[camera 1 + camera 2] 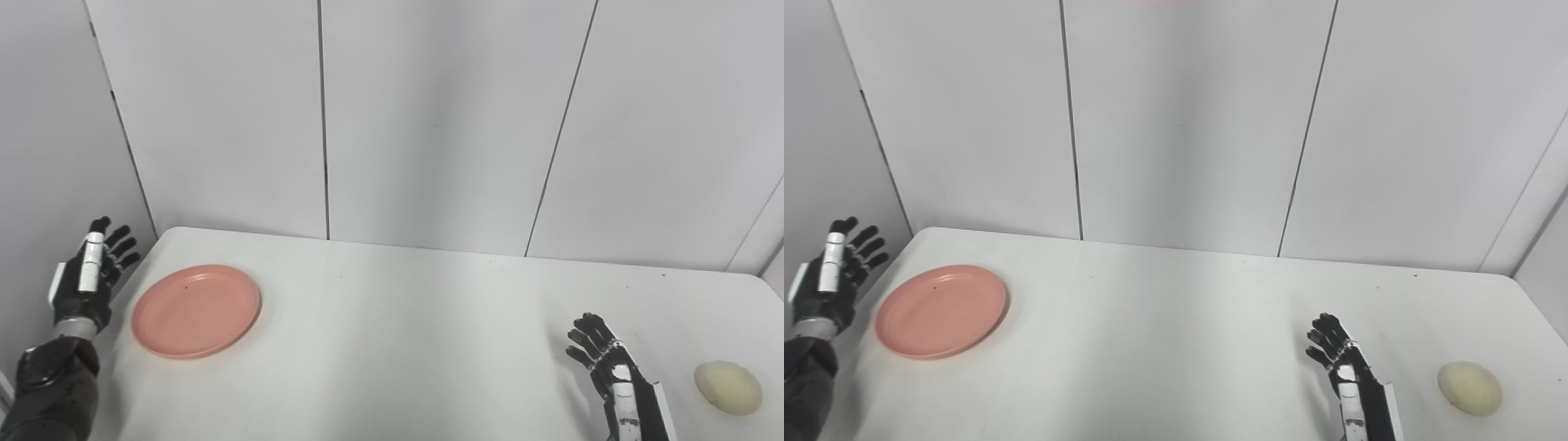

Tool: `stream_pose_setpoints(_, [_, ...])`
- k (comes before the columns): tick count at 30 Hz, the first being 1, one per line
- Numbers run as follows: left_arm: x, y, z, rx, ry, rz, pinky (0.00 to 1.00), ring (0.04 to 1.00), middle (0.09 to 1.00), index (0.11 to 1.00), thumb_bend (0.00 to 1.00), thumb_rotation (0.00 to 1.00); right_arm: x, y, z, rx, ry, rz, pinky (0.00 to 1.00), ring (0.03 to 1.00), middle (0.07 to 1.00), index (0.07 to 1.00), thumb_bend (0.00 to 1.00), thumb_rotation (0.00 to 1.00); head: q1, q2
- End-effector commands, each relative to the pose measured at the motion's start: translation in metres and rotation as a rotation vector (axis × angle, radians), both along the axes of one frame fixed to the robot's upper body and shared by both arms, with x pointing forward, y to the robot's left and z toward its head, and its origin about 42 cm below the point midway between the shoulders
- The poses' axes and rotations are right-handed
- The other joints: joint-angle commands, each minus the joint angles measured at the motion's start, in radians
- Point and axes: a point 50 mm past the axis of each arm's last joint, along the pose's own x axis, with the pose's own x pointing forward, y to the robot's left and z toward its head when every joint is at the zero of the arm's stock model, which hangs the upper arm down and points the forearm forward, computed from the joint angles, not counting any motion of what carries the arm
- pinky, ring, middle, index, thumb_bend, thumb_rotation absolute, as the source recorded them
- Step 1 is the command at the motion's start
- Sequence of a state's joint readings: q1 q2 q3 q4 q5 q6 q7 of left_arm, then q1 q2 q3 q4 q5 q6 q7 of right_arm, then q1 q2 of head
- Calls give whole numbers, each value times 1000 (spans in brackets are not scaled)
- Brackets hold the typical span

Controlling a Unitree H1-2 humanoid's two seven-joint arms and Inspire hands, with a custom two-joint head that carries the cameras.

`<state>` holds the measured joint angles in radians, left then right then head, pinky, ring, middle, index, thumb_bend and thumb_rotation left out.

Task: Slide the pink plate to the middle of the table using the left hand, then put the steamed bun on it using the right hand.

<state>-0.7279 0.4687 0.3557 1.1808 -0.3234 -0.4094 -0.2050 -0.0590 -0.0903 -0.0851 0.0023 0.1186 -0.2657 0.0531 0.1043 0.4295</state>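
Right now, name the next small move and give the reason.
Probably bring the open left hand rightward onto the round pink plastic plate's near-left rim: the plate sits untouched at the table's left end, apart from the hand, and the pale steamed bun waits far right.

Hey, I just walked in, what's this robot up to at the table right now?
Nothing is being handled yet. The pink plate sits empty at the table's left end, and the left hand is raised, open, just off its outer side without touching it. The steamed bun lies at the far right of the table, apart from the right hand, which waits open beside it. The plate has not yet been slid to the middle.
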Motion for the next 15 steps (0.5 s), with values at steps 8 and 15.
stream_pose_setpoints(8, [7, -17, 13, 9, -30, -55, 829, 848, 835, 895, 762, 810, -18, 7, -31, 32, 120, -11, 794, 833, 851, 836, 759, 954, -4, 5])
stream_pose_setpoints(15, [0, -30, 0, -14, 5, -73, 840, 858, 859, 892, 756, 809, -19, 6, -29, 41, 112, -2, 790, 829, 852, 839, 733, 949, -10, 13])
